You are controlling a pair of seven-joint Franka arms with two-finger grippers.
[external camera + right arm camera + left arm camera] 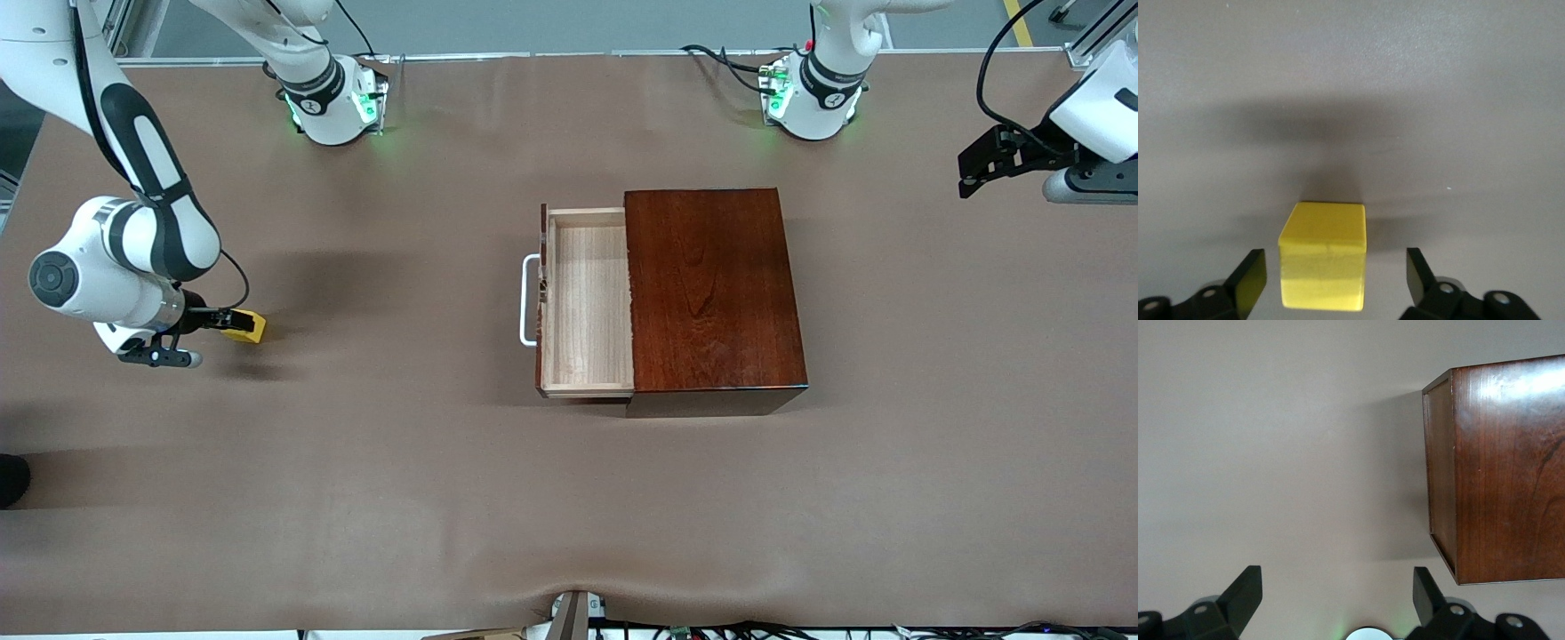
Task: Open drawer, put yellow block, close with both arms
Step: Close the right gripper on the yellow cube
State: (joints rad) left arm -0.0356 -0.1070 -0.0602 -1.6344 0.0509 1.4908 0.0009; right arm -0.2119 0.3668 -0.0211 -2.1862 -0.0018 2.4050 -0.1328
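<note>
- Front view shows the opening done: the drawer (587, 302) stands pulled out of the wooden box (714, 293), its pale tray bare.
- Toward the right arm's end of the table, the yellow block (1325, 257) rests on the table between the parted fingers of the right gripper (1331, 280), not yet gripped.
- Left gripper (1338, 603) waits open past the box.
- Remaining, by judgement: grasping, placing, closing.

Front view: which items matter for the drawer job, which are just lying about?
Belongs to the job:
- small bright-yellow cube, on the table between the open jaws of the right gripper
- pale-wood-lined drawer, pulled open and empty
- glossy mahogany wooden box
- left gripper, open, waiting above the table's left-arm end

Just lying about:
- brown table cover
- cables along the table edge nearest the camera
</note>
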